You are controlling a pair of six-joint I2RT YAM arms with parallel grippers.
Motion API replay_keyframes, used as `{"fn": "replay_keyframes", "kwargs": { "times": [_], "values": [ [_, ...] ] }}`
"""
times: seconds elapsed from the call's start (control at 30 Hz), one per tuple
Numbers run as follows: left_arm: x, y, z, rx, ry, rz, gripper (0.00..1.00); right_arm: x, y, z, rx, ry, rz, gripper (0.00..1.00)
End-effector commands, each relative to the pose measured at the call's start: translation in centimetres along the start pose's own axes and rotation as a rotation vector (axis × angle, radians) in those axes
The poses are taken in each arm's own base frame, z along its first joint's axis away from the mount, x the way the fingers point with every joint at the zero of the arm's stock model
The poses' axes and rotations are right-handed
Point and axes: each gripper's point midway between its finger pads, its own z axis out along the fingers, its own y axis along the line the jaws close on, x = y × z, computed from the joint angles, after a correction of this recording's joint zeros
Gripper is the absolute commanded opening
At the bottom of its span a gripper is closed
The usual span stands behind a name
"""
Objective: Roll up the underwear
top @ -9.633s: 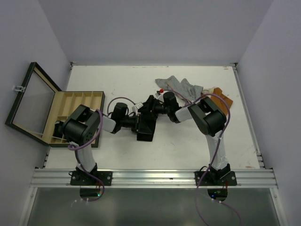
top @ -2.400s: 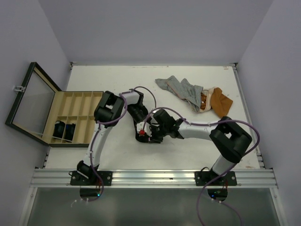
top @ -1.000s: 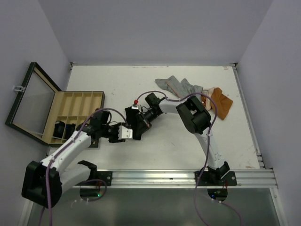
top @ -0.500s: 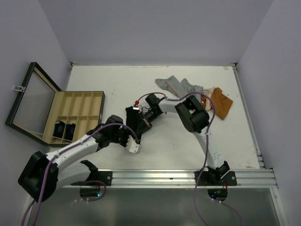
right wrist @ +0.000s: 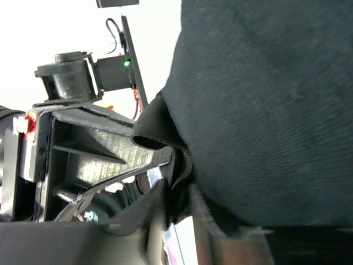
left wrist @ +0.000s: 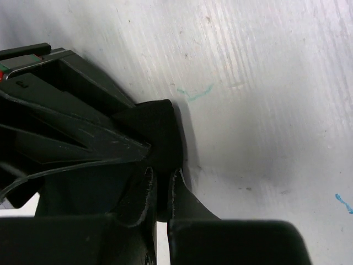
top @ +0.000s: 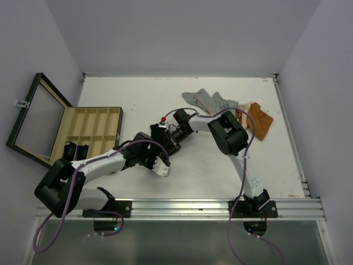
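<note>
1. My left gripper (left wrist: pixel 161 187) has just swung in from the lower left and closed. Its jaws now nip a fold of the black underwear (right wrist: pixel 265 110), at the centre of the top view.
2. The right gripper (right wrist: pixel 175 205) stands narrow with cloth between its fingers; I cannot tell whether it grips.
3. I judge this a handover mid-roll. The striped pair (top: pixel 212 102) and the orange-brown pair (top: pixel 258 120) lie unrolled, upper right.

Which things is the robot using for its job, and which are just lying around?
For the job:
- black underwear, pinched by the left hand and the right hand
- grey striped underwear and orange-brown underwear, not rolled yet, on the far side of the table

Also for the job:
- wooden box, open, at the left

Just lying about: nothing
</note>
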Motion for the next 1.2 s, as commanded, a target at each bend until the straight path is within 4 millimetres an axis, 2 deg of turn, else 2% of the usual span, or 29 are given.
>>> {"fn": "replay_keyframes", "kwargs": {
  "times": [0.0,0.03,0.07,0.1,0.17,0.2,0.23,0.27,0.3,0.37,0.4,0.43,0.5,0.53,0.57,0.6,0.63,0.73,0.77,0.83,0.87,0.9,1.03,1.17],
  "values": [
    [0.2,-4.2,0.0,0.209,0.016,-0.128,0.0,0.1,-4.9,-1.8,0.286,-0.072,0.016,0.33],
    [-0.2,-4.9,0.2,0.262,-0.006,-0.16,0.0,-0.4,-4.5,-2.6,0.3,-0.095,-0.002,0.36],
    [-0.6,-4.4,0.2,0.278,-0.012,-0.192,0.0,-0.6,-4.3,-3.6,0.33,-0.123,-0.013,0.38],
    [-0.8,-4.7,0.3,0.305,-0.011,-0.222,0.0,-1.7,-2.7,-5.5,0.336,-0.18,-0.052,0.41],
    [-0.7,-5.9,0.7,0.388,-0.001,-0.297,0.0,-2.5,-1.7,-7.7,0.376,-0.243,-0.096,0.46],
    [-0.7,-4.8,0.9,0.385,-0.005,-0.336,0.0,-2.6,-1.5,-9.0,0.388,-0.273,-0.102,0.48],
    [-0.7,-6.0,1.1,0.462,-0.02,-0.401,0.0,-3.0,0.3,-10.4,0.404,-0.311,-0.161,0.5],
    [-0.8,-5.8,1.2,0.486,-0.033,-0.439,0.0,-3.0,0.6,-11.2,0.424,-0.33,-0.182,0.54],
    [-0.4,-5.5,1.4,0.528,-0.033,-0.507,0.0,-2.8,1.7,-12.7,0.463,-0.369,-0.22,0.61],
    [-0.6,-4.9,1.5,0.566,-0.074,-0.578,0.0,-2.0,2.1,-13.6,0.504,-0.378,-0.284,0.63],
    [-0.1,-4.5,1.7,0.594,-0.073,-0.631,0.0,-1.9,2.3,-14.2,0.534,-0.391,-0.313,0.63],
    [-0.1,-4.3,1.9,0.613,-0.09,-0.667,0.0,-1.7,3.8,-14.9,0.548,-0.412,-0.391,0.63],
    [0.4,-4.0,2.3,0.685,-0.1,-0.741,0.0,-1.0,3.9,-15.1,0.567,-0.409,-0.469,0.63],
    [0.4,-4.2,2.4,0.718,-0.105,-0.767,0.0,-0.8,5.0,-15.5,0.569,-0.422,-0.517,0.62],
    [0.8,-4.2,2.6,0.762,-0.108,-0.805,0.0,-0.3,5.1,-15.2,0.561,-0.397,-0.561,0.61],
    [0.9,-5.2,2.6,0.806,-0.105,-0.834,0.0,0.1,5.5,-15.1,0.555,-0.383,-0.591,0.59],
    [1.0,-4.4,2.9,0.806,-0.115,-0.835,0.0,0.4,6.0,-15.0,0.557,-0.372,-0.628,0.58],
    [1.3,-4.9,3.1,0.87,-0.144,-0.882,0.0,1.4,6.0,-13.4,0.612,-0.3,-0.781,0.53],
    [1.4,-4.4,3.2,0.866,-0.158,-0.878,0.0,2.2,6.6,-11.9,0.615,-0.265,-0.849,0.51],
    [1.3,-4.7,3.4,0.909,-0.172,-0.911,0.0,2.1,7.2,-10.8,0.643,-0.238,-1.01,0.51],
    [1.3,-4.2,3.3,0.914,-0.184,-0.909,0.0,3.0,7.5,-9.4,0.63,-0.208,-1.07,0.51],
    [1.4,-4.5,3.6,0.935,-0.189,-0.925,0.0,2.6,7.6,-8.9,0.635,-0.2,-1.149,0.51],
    [1.9,-4.6,4.0,0.965,-0.183,-0.925,0.0,1.5,6.8,-7.1,0.659,-0.141,-1.266,0.53],
    [2.3,-4.2,4.3,0.968,-0.183,-0.934,0.0,1.5,6.4,-4.7,0.638,-0.088,-1.335,0.54]
  ]
}}
